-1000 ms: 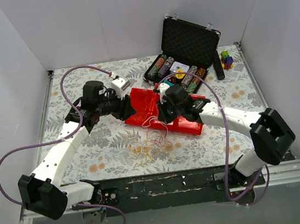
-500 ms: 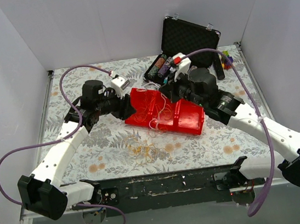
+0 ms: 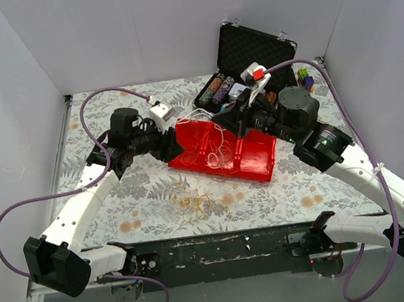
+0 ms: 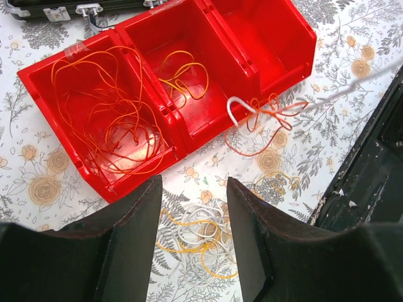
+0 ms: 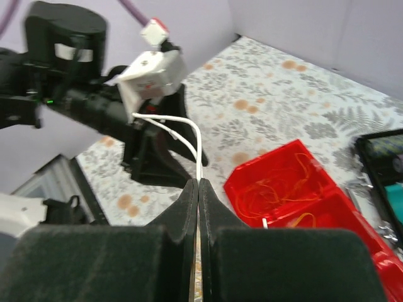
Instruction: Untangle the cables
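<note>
Right wrist view: right tool [image 5: 198,185] jaws pressed together, pinching one white cable [image 5: 189,128] that arcs up toward 11 o'clock. Left wrist view: left tool [image 4: 194,184] half open, holding nothing, hanging over the tabletop [image 4: 352,63]. The red bin [image 4: 277,38] holds orange cables [image 4: 107,119] at 10 o'clock; a yellow-white heap [image 4: 198,236] lies on the tabletop at 6 o'clock of the bin.

Right fingers [image 5: 179,214] tight on a looping white cable [image 5: 199,154], red bin [image 5: 242,198] of orange strands [image 5: 277,189] just beyond.
</note>
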Available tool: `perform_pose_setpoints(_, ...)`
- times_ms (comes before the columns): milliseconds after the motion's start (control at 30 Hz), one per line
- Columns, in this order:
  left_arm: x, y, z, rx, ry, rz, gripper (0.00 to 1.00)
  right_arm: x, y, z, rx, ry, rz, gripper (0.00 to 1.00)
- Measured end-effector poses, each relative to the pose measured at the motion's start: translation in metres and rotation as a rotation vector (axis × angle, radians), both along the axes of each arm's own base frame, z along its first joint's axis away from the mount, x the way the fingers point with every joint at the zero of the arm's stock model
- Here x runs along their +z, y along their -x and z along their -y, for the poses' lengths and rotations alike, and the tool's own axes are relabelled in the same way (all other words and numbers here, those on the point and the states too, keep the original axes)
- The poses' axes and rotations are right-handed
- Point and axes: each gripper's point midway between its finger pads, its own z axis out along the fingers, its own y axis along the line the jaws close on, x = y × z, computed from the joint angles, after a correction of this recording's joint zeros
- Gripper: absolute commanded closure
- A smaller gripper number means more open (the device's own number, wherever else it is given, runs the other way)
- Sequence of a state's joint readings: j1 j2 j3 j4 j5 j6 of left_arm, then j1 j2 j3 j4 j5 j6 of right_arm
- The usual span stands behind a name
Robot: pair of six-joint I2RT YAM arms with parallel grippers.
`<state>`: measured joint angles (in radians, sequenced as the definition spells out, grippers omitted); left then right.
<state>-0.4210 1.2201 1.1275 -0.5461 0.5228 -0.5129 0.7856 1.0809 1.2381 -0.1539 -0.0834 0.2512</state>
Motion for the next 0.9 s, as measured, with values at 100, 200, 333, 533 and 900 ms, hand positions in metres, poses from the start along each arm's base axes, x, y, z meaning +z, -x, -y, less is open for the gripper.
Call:
perform_pose_setpoints(100, 0.001, 0.003, 0.002, -0.018, 0.011, -0.006, 0.50, 0.010, 0.015, -0.006, 0.074, -0.043, -0.008, 0.99)
perform_pose_setpoints(200, 0.003, 0.009, 0.007, -0.052, 0.035, -0.020, 0.38, 0.020, 0.022, -0.007, 0.105, -0.081, -0.002, 0.99)
perform_pose_setpoints(333, 0.004, 0.027, 0.016, -0.150, 0.079, -0.058, 0.22, 0.031, 0.025, -0.008, 0.118, -0.111, 0.009, 0.99)
perform_pose_setpoints(533, 0.008, 0.053, 0.019, -0.259, 0.107, -0.089, 0.02, 0.044, 0.022, -0.011, 0.114, -0.133, 0.014, 0.99)
perform_pose_setpoints(900, 0.033, 0.076, 0.003, -0.271, 0.172, 0.055, 0.02, 0.086, 0.011, -0.006, 0.051, -0.181, 0.063, 0.99)
